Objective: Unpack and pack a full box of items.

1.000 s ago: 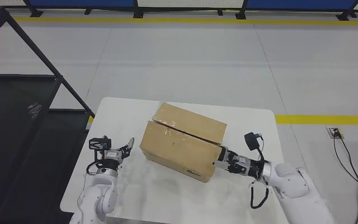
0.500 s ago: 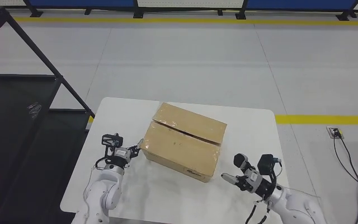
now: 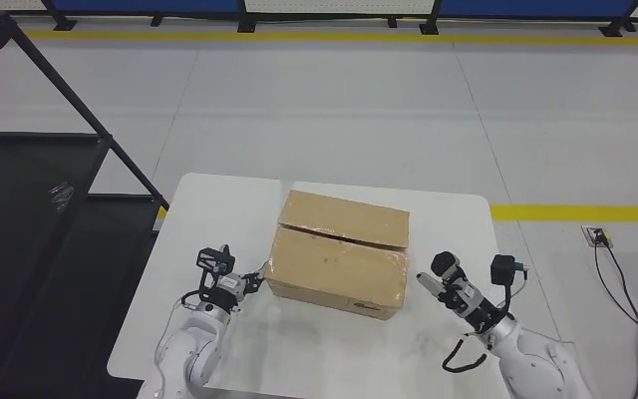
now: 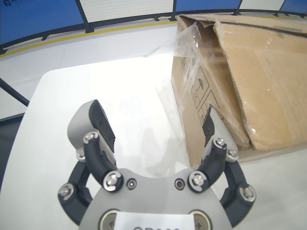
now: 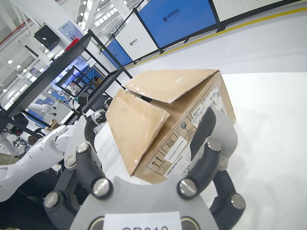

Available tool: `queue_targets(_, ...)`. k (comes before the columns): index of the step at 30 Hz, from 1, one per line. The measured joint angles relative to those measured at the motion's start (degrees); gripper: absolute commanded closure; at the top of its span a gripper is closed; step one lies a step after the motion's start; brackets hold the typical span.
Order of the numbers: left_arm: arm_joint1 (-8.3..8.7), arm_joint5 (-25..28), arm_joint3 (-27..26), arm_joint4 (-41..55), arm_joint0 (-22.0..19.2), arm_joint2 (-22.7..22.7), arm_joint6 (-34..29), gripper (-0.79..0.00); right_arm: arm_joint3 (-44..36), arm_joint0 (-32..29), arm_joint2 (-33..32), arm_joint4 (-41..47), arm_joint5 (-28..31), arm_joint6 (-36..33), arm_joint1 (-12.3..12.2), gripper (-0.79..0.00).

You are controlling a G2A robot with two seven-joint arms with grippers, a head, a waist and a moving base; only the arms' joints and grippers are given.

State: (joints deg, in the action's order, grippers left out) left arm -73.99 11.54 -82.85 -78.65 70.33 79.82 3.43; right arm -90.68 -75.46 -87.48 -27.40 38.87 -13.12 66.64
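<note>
Box (image 3: 339, 264) sits mid-surface (image 3: 224, 204), flaps (image 5: 168, 87) slightly lifted, tape (image 4: 191, 48) peeling. Left end effector (image 4: 151, 106) gapes wide, empty, at one end; right end effector (image 5: 147, 117) gapes wide, empty, near the other.

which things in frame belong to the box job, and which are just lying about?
Job:
cardboard box, flaps down, clear tape peeling off
left gripper, open, at one end of the box
right gripper, open, at the other end
white table under the box

Lying about:
black rack beside the table
cable on the floor
</note>
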Motion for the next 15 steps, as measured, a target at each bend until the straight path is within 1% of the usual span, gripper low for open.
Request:
queue_targets(5, -0.02, 0.7, -0.2, -0.2, 0.5, -0.9, 0.5, -0.785, 1.1, 0.6, -0.4, 2.4, 0.4, 0.3, -0.1, -0.785)
queue_targets(15, 0.06, 1.8, -1.0, -0.5, 1.2, -1.8, 1.0, -0.785, 1.9, 1.2, -0.5, 3.8, 0.6, 0.2, -0.3, -0.785)
